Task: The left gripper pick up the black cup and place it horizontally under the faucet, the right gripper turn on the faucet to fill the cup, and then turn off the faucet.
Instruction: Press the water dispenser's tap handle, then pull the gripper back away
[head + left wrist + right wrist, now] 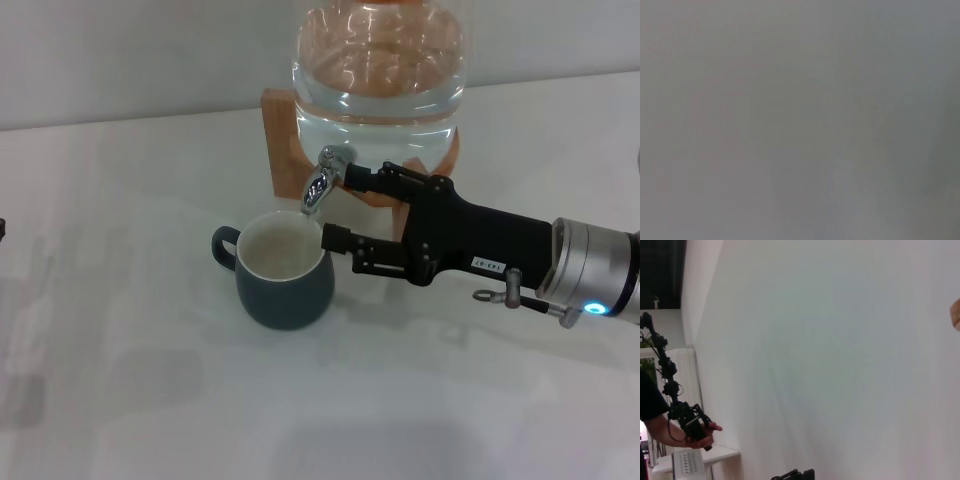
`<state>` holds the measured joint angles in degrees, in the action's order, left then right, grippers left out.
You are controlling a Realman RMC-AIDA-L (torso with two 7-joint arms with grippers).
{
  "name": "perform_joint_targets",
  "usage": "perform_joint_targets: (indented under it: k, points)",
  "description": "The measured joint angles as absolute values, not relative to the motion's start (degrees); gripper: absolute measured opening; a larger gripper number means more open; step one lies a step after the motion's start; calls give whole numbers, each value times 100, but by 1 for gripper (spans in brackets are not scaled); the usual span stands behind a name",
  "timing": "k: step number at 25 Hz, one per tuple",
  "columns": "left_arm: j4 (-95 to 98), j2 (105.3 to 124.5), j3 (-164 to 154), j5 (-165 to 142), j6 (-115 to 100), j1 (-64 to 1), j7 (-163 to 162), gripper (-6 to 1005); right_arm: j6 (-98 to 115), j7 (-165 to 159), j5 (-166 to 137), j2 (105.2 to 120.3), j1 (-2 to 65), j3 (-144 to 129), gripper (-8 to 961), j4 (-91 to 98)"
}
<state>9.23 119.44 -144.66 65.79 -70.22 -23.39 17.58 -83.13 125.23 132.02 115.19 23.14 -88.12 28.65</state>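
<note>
Head view: black cup (285, 272) stands under the faucet (320, 180), right claw (345, 208) spread beside it (filling and shut-off remain).

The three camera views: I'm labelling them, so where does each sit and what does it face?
Head view: high on the robot, looking down at the table; shows the right hand open at the tap over the cup.
Left wrist view: featureless grey; no hand.
Right wrist view: faces a white wall; no fingers.
Shared: head and right wrist views both show the wall.
</note>
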Motion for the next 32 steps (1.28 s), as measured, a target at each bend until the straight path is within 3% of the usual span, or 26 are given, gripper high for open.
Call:
perform_joint_targets:
  k: [32]
  points:
    - [923, 11945, -14475, 6521, -6970, -2397, 1758, 875, -7961, 12560, 13174, 11523, 2334, -8957, 847, 2884]
